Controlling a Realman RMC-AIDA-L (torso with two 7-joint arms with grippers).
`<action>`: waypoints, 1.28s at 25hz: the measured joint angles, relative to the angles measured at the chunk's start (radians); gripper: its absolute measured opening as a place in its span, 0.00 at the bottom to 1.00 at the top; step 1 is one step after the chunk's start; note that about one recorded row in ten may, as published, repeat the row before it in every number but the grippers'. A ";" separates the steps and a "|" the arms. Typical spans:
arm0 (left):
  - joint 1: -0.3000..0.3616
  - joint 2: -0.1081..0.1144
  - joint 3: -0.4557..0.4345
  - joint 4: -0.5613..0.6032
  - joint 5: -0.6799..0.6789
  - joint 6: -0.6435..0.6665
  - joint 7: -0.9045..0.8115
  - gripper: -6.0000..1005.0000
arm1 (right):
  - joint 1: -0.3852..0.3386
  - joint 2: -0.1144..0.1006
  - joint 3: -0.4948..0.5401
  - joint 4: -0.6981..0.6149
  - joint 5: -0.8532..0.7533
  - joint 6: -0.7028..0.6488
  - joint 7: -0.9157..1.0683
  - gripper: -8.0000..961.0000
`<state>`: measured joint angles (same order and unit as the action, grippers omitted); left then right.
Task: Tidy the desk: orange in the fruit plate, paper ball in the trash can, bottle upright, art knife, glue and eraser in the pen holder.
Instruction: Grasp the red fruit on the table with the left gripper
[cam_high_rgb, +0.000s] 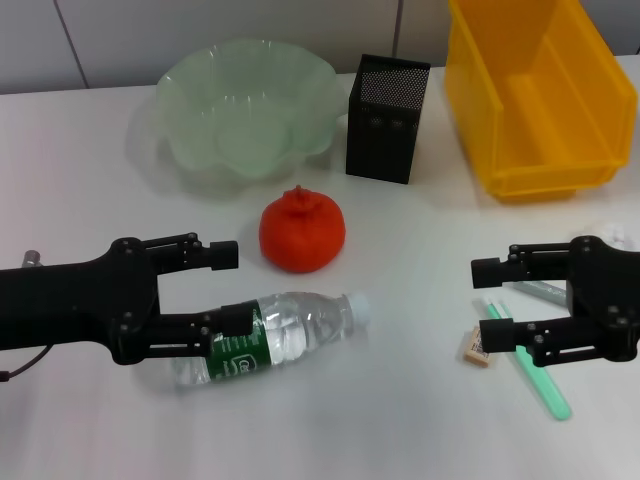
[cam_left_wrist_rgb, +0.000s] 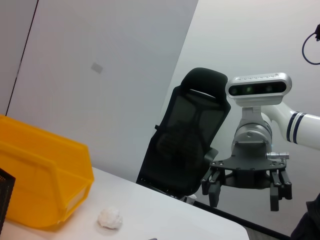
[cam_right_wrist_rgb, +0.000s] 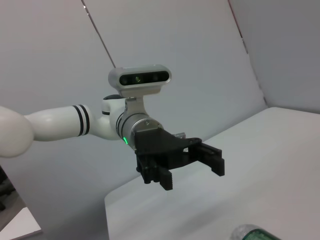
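White arms, black stripe bands; silver wrist cameras; black linkage jaws; green indicator light.

You see a smooth matt white counter (cam_high_rgb: 400, 430). The fruit plate (cam_high_rgb: 248, 105) looks like translucent, glossy pale green plastic. The pen holder (cam_high_rgb: 388, 117) is black metal mesh; the trash can (cam_high_rgb: 535, 90) is smooth yellow plastic. The bottle (cam_high_rgb: 275, 338) is clear, shiny plastic, the orange (cam_high_rgb: 303, 230) matt-skinned, the paper ball (cam_left_wrist_rgb: 110, 218) crumpled and rough.
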<state>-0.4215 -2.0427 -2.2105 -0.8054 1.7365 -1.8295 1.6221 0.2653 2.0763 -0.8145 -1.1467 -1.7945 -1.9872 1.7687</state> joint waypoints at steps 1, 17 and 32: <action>0.000 0.000 0.000 0.000 0.000 0.000 0.000 0.80 | 0.000 0.000 0.004 -0.001 0.000 -0.003 0.000 0.79; -0.003 -0.005 0.003 0.003 0.001 0.005 0.001 0.80 | -0.018 0.000 0.066 0.001 -0.007 -0.039 -0.005 0.79; -0.005 -0.011 0.012 0.000 0.018 0.072 0.001 0.79 | -0.017 0.001 0.063 0.026 -0.010 -0.029 -0.007 0.79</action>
<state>-0.4265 -2.0541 -2.1985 -0.8052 1.7540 -1.7575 1.6230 0.2483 2.0775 -0.7514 -1.1211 -1.8049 -2.0163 1.7614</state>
